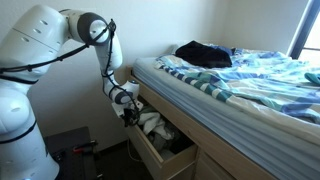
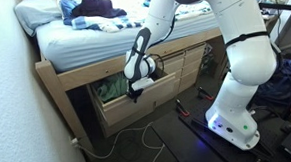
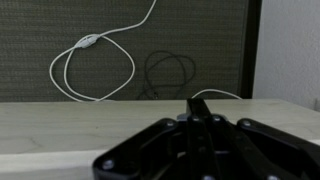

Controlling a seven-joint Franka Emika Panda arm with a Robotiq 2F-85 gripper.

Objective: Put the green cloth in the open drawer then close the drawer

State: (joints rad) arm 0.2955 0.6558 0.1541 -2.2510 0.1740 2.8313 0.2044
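The drawer stands pulled out from under the bed frame. In an exterior view its far end is cut off behind the arm, and in another its lower corner runs out of the bottom edge. The green cloth lies inside the drawer, bunched up behind the drawer front and partly hidden by the wrist. It is a soft, dull green, and its folds can be made out. In an exterior view a crumpled heap fills the drawer, pale with only a faint green cast, so whether it is all one piece cannot be told.

The gripper hangs at the drawer's front edge, just beside the cloth. In the wrist view its fingers meet in a narrow point with nothing seen between them. Beyond the pale wood of the drawer, a white cable loops on dark carpet. Above the drawer, a dark garment lies on the striped bedding.
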